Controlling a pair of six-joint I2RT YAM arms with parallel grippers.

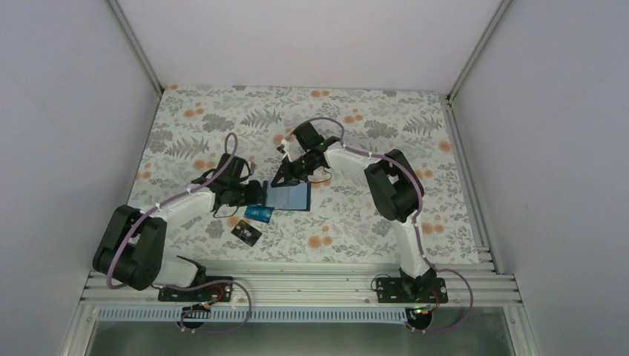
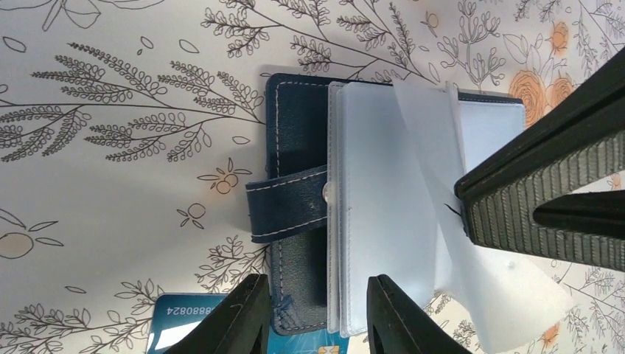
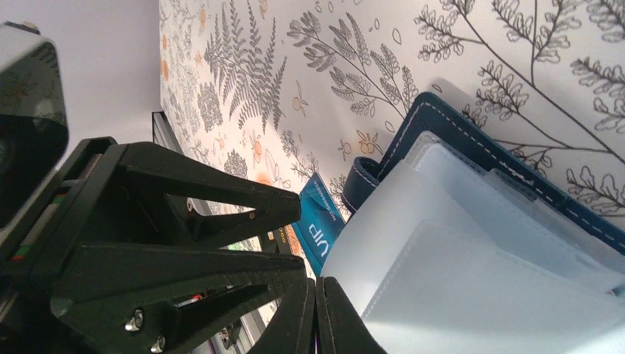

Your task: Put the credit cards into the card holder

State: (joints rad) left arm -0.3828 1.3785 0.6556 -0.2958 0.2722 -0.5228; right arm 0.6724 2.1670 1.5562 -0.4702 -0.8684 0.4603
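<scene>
The card holder [image 1: 288,197] lies open on the floral counter [image 1: 386,126], navy cover down and pale sleeves facing up. The right hand [image 3: 315,313] reaches in from the holder's far side and is clenched on one clear sleeve [image 2: 435,184], holding that leaf raised off the stack. The left hand [image 2: 318,321] hangs over the holder's left edge, near the strap [image 2: 287,210] — its fingers stand apart, grasping nothing. The teal-blue card [image 1: 259,213] lies flat just beside the holder's near-left corner. A black card [image 1: 246,233] lies beyond the teal one — clear of the holder.
</scene>
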